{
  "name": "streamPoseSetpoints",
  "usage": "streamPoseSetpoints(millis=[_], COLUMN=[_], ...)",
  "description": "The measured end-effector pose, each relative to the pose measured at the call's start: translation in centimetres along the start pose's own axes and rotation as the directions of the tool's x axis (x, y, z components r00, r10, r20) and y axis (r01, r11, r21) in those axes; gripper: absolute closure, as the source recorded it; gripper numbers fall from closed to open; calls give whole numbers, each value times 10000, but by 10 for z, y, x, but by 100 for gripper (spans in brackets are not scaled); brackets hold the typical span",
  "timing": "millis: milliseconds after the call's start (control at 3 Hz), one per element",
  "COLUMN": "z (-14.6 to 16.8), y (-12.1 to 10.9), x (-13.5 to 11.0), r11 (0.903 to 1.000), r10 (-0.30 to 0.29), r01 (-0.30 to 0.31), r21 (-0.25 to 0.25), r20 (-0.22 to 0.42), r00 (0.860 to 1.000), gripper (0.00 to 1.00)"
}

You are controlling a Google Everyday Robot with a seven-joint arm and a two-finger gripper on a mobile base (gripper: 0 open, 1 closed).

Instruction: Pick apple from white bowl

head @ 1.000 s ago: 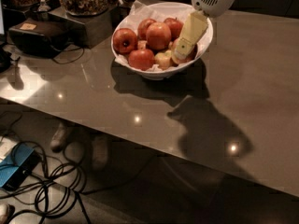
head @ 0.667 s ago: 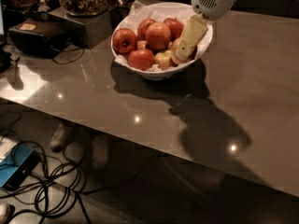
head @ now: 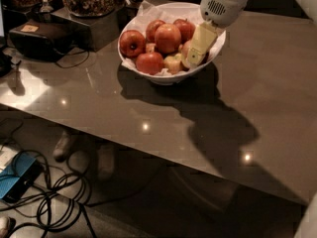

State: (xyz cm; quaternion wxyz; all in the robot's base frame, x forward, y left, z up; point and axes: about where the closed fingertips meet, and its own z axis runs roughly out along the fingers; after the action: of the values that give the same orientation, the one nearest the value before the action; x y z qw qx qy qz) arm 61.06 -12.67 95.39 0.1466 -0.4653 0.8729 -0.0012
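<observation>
The white bowl [head: 148, 72], lined with crinkled white paper, stands on the grey table and holds several apples. A large red-orange apple [head: 167, 36] lies in the middle of the pile. A deep red apple [head: 132, 42] is at the left and a small pale yellow-green one [head: 172, 63] at the front. My gripper [head: 192, 59] reaches down from the upper right into the right side of the bowl. Its pale tip rests beside the yellow-green apple and in front of another reddish apple [head: 185, 47], which it partly hides.
The grey table [head: 99, 108] runs diagonally; its front edge drops to a floor with cables [head: 54, 202] and a blue device [head: 17, 177]. A black box [head: 39, 36] with a cord and dark containers [head: 91, 4] stand left of the bowl at the back.
My gripper has sunk slightly lower into the right side of the bowl. The apples and bowl have not moved.
</observation>
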Motion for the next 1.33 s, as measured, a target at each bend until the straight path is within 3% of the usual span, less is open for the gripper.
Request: streamPoseSetpoints(millis=[1333], z=[29], y=[-9], x=[-15], r11=[9980], r10=[-300], r01=[278], r21=[-561], r20=[-382], r00=[9988], gripper=[17])
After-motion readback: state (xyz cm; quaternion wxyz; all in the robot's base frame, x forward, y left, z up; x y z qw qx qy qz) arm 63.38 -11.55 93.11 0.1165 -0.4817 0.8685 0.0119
